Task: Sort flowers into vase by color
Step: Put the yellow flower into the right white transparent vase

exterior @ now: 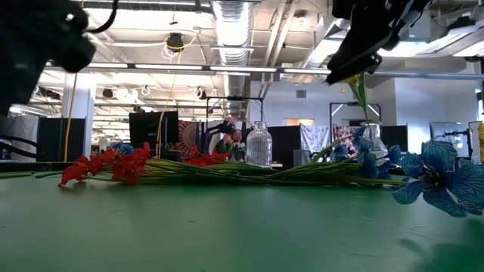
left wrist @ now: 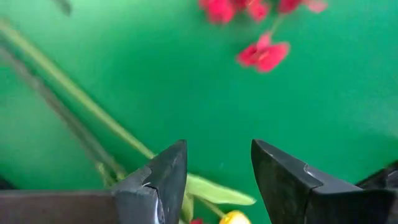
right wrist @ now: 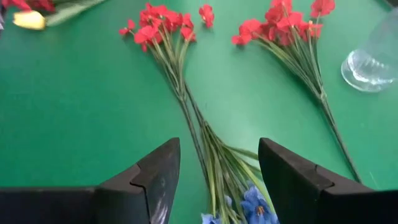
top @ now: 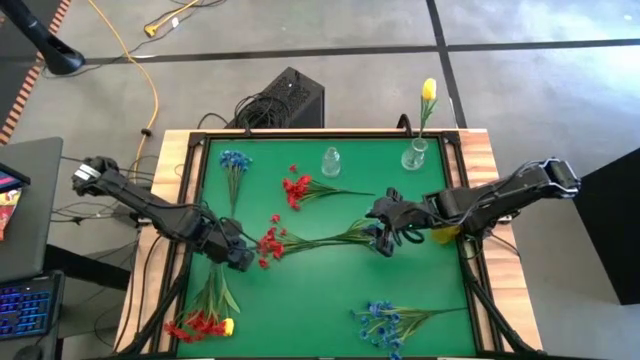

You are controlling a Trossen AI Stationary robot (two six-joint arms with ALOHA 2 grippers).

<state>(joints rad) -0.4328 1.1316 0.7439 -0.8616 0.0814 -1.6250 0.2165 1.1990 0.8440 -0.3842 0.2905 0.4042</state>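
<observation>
On the green mat [top: 330, 290], a red spray [top: 272, 243] lies with its stems running toward the table's right. My right gripper [top: 384, 236] hangs open above those stems [right wrist: 196, 127], well off the table in the low view [exterior: 355, 57]. A blue bloom [right wrist: 255, 208] shows just under its fingers. My left gripper [top: 243, 258] is open above the mat beside the spray's red blooms [left wrist: 264, 55]. A leaf and a yellow bud [left wrist: 235, 218] show below its fingers. One yellow tulip [top: 428, 90] stands by its stem in the right glass vase [top: 415, 153]. The left vase [top: 330, 160] holds nothing.
A second red spray [top: 297, 188] and a blue spray [top: 235, 160] lie toward the far side. Another blue spray [top: 385, 322] lies near the near edge, with red blooms and a yellow bud [top: 200, 322] at the near left. Something yellow [top: 443, 235] lies under the right arm.
</observation>
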